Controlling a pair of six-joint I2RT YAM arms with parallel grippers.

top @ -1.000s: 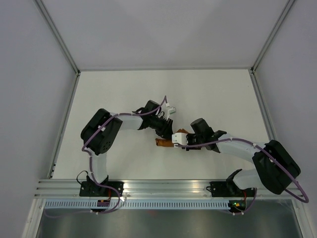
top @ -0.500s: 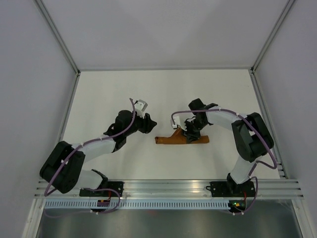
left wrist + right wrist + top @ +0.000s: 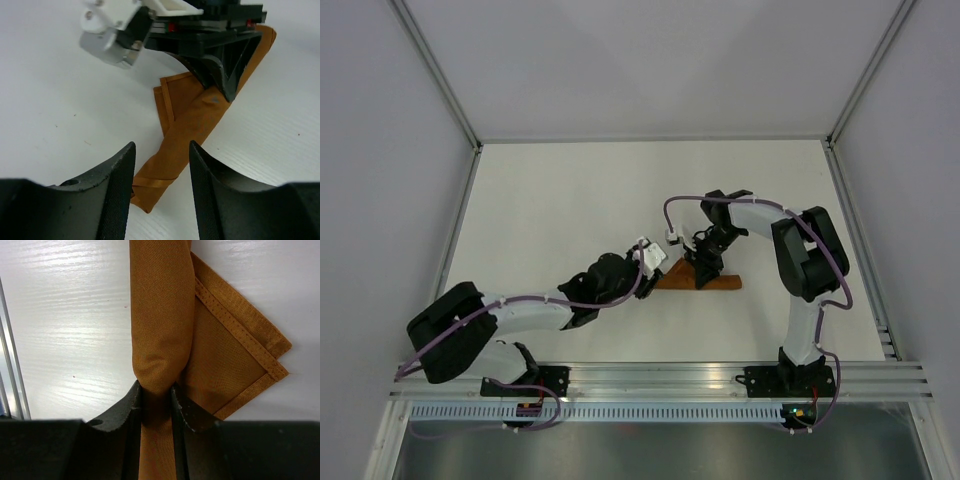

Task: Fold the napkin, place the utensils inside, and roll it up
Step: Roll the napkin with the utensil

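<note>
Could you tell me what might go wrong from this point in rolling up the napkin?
1. The right gripper pinches the rolled napkin at one spot only; a pull could slacken the roll.
2. The loose corner flap lies flat beside the roll, so it may end up untucked.
3. The open left gripper is above the roll's free end; closing off-centre might push it askew.

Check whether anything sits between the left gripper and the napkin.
Nothing visible does. The left gripper is open, and the near end of the rolled napkin lies well below its jaws on the bare table. The right gripper clamps the napkin farther along, beyond that end, out of the path.
</note>
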